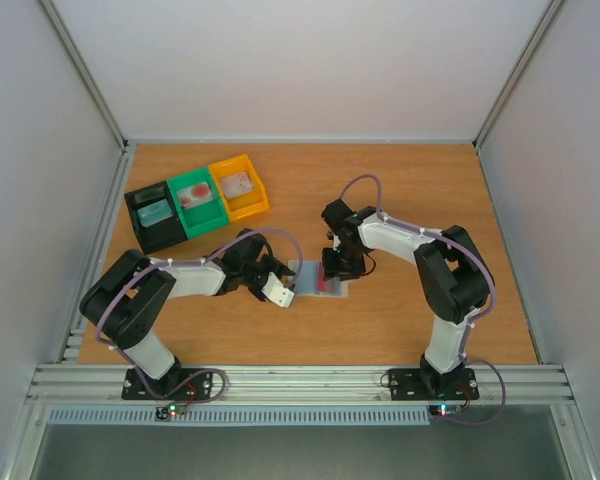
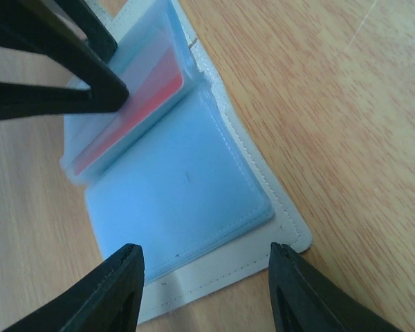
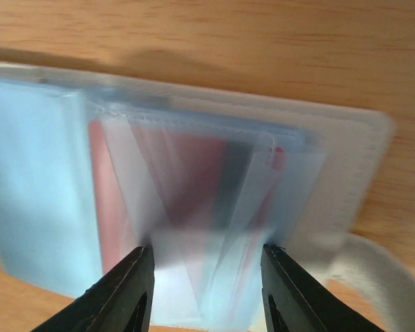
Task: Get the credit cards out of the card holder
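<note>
Card holder lying open, reddish card tucked inside

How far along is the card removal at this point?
Done: the card holder lies spread open on the table. In hand: the right end effector, fingers apart, straddles the lifted sleeves over the red card; the left end effector hovers open at the holder's edge. Remaining: the red card sits inside its pocket.

Card holder (blurred) between jaws
</note>
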Available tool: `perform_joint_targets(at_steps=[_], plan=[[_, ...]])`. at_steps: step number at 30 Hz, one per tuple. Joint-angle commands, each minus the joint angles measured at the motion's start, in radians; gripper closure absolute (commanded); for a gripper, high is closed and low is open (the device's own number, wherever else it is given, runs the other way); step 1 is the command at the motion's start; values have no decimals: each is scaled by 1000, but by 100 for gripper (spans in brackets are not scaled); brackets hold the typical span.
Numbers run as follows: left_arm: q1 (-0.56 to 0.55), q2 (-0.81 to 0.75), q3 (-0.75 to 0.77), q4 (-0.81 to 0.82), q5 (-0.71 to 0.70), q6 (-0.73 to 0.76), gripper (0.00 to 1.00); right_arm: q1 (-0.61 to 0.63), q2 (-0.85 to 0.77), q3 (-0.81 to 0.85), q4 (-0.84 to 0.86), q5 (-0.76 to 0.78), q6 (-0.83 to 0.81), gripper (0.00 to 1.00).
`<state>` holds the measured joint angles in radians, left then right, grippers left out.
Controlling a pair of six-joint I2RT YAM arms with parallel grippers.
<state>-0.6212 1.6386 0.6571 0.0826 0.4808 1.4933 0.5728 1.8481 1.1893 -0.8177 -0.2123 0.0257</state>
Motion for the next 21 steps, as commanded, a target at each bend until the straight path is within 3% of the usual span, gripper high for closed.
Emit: perform_joint_targets(at_steps=[1, 6, 21], plan=[[-7, 61, -16, -22, 32, 47, 49, 6, -31, -21, 113, -211, -10, 57], [-7, 60, -11, -11, 25, 25, 50, 5, -71, -33, 197, -331, 11, 58], [-7, 8, -70, 0, 61, 43, 46, 1, 5, 52, 169, -243, 5, 60]])
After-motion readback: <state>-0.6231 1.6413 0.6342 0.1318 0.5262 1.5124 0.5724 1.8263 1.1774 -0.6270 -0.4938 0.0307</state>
